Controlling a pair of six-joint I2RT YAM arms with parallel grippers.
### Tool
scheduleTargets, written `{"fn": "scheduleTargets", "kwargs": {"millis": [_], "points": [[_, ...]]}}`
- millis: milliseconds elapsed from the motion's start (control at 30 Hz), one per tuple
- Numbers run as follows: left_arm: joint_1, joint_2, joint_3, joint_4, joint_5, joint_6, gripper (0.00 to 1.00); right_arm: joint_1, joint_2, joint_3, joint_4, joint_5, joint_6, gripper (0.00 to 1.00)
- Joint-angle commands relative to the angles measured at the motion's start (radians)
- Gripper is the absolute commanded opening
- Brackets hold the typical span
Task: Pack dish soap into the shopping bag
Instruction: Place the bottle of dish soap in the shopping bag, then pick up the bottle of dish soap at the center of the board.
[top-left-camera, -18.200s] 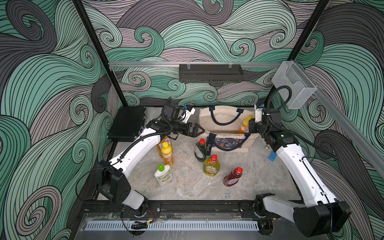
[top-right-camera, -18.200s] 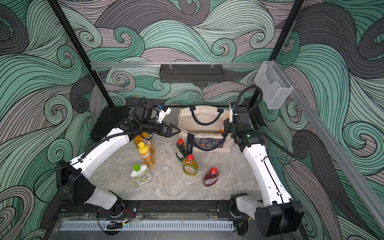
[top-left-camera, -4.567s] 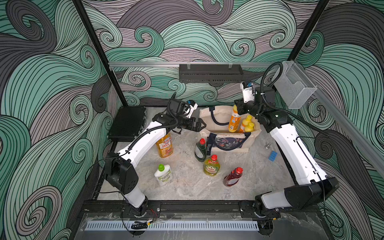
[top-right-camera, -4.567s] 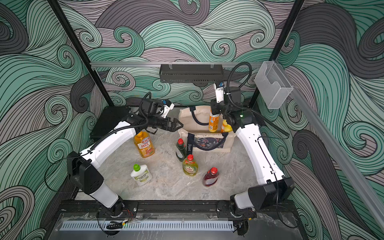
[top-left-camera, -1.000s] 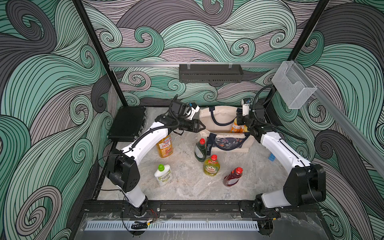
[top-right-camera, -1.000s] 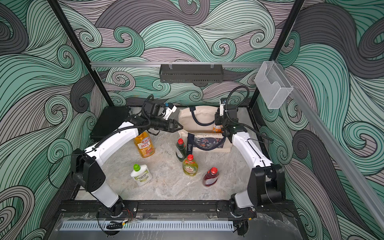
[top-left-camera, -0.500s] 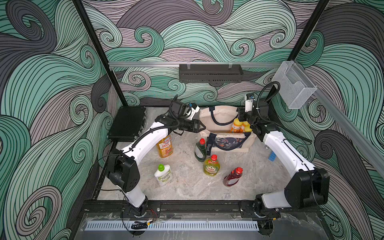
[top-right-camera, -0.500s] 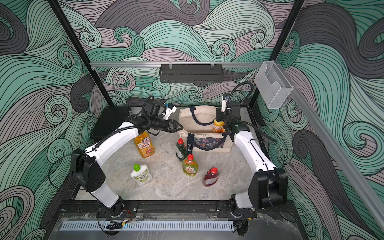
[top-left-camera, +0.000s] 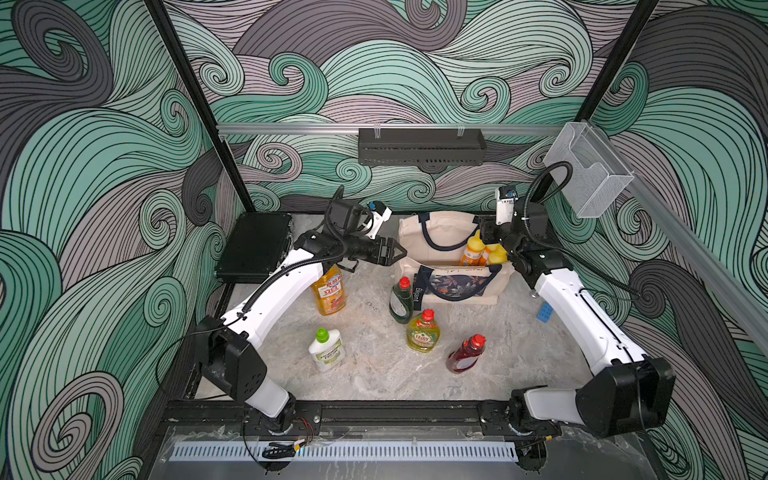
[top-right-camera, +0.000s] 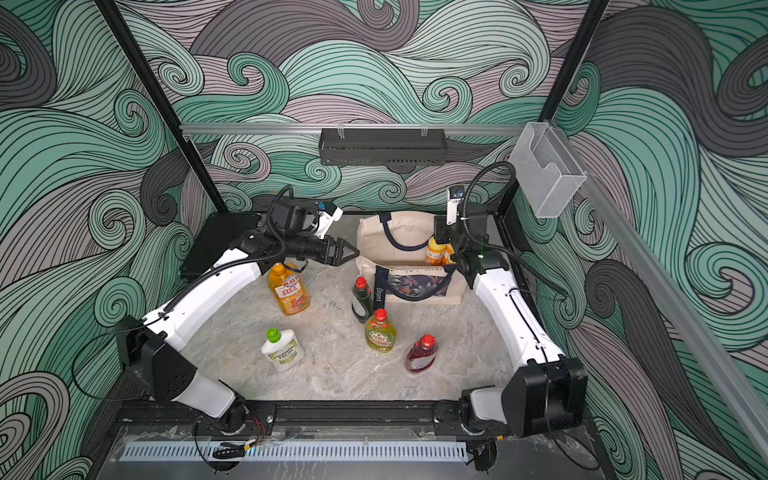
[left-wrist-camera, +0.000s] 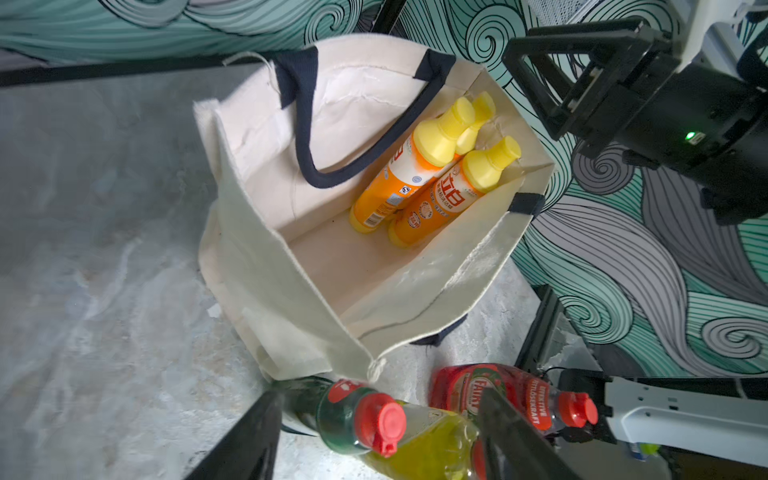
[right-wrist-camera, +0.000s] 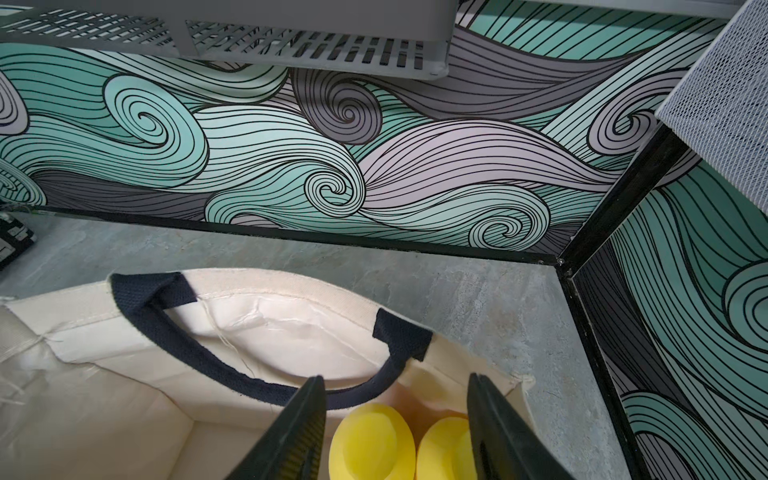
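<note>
Left end effector (top-left-camera: 400, 251) and right end effector (right-wrist-camera: 395, 377) gaped empty beside the shopping bag (left-wrist-camera: 257, 266), orange bottles (left-wrist-camera: 415, 183) cornered inside, apparently sparing room.

I hold my black left gripper (top-left-camera: 400, 252) level, jaws apart and empty; my black right gripper (right-wrist-camera: 395, 379) points forward, spread.

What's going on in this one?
Two robot arms are packing dish soap into a canvas shopping bag. Three orange yellow-capped bottles sit inside it, with the right gripper open above their caps, holding nothing. The left gripper hovers open and empty beside the bag. Five bottles wait on the table: the orange pump bottle, white bottle, dark green bottle, Fairy bottle and red bottle.
</note>
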Motion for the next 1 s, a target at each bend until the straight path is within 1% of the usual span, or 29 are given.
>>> {"fn": "scheduleTargets", "kwargs": {"millis": [0, 67, 133, 233, 367, 400, 500, 633, 700, 800, 933, 967], "points": [[0.051, -0.071, 0.052, -0.054, -0.059, 0.048, 0.8, 0.041, -0.049, 0.045, -0.054, -0.027, -0.005, 0.61], [0.09, -0.086, 0.055, -0.062, -0.064, 0.049, 0.83, 0.079, -0.07, 0.053, -0.075, -0.045, -0.022, 0.64], [0.114, -0.094, 0.065, -0.074, -0.065, 0.051, 0.84, 0.118, -0.091, 0.057, -0.093, -0.048, -0.033, 0.65], [0.135, -0.095, 0.091, -0.102, -0.078, 0.065, 0.85, 0.182, -0.121, 0.073, -0.138, -0.039, -0.062, 0.67], [0.166, -0.095, 0.117, -0.135, -0.107, 0.068, 0.88, 0.251, -0.16, 0.086, -0.171, -0.039, -0.079, 0.68], [0.169, -0.131, 0.113, -0.141, -0.127, 0.075, 0.89, 0.266, -0.171, 0.09, -0.184, -0.048, -0.078, 0.68], [0.178, -0.17, 0.091, -0.149, -0.205, 0.1, 0.94, 0.308, -0.196, 0.099, -0.222, -0.077, -0.07, 0.69], [0.221, -0.214, 0.076, -0.148, -0.304, 0.091, 0.97, 0.373, -0.215, 0.111, -0.25, -0.107, -0.043, 0.7], [0.246, -0.227, 0.064, -0.141, -0.331, 0.098, 0.98, 0.408, -0.218, 0.116, -0.256, -0.132, -0.036, 0.71], [0.311, -0.233, 0.033, -0.104, -0.284, 0.073, 0.99, 0.462, -0.209, 0.126, -0.265, -0.138, -0.037, 0.73], [0.407, -0.204, 0.03, -0.078, -0.153, 0.012, 0.99, 0.545, -0.173, 0.127, -0.24, -0.144, -0.052, 0.74], [0.426, -0.202, 0.026, -0.069, -0.135, 0.001, 0.99, 0.566, -0.157, 0.134, -0.238, -0.141, -0.063, 0.74]]}}
